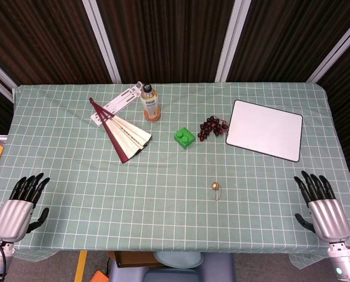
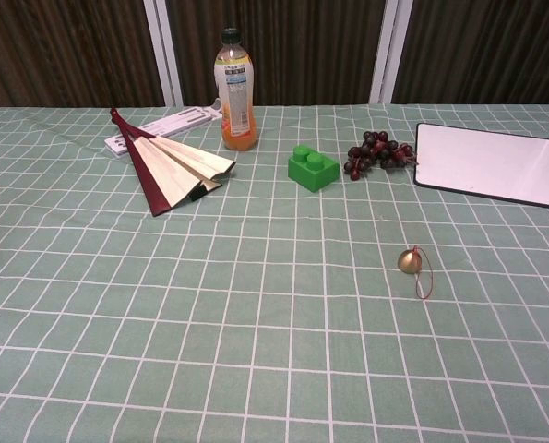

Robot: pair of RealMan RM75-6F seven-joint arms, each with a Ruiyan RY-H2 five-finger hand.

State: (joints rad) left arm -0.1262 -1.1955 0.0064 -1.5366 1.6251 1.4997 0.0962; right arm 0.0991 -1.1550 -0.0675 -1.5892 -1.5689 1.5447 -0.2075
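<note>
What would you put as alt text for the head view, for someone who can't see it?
Two robot hands, left hand and right hand, hover open and empty at the near corners of a green checked table. Farther back lie a folding fan, a juice bottle, a green block, dark grapes and a whiteboard, with a small gold bell near the middle.

In the head view the left hand (image 1: 19, 205) and the right hand (image 1: 322, 204) hover palm-down at the near corners, well apart, fingers stretched forward and slightly spread, thumbs turned inward, holding nothing, with only the wrists showing behind them.
</note>
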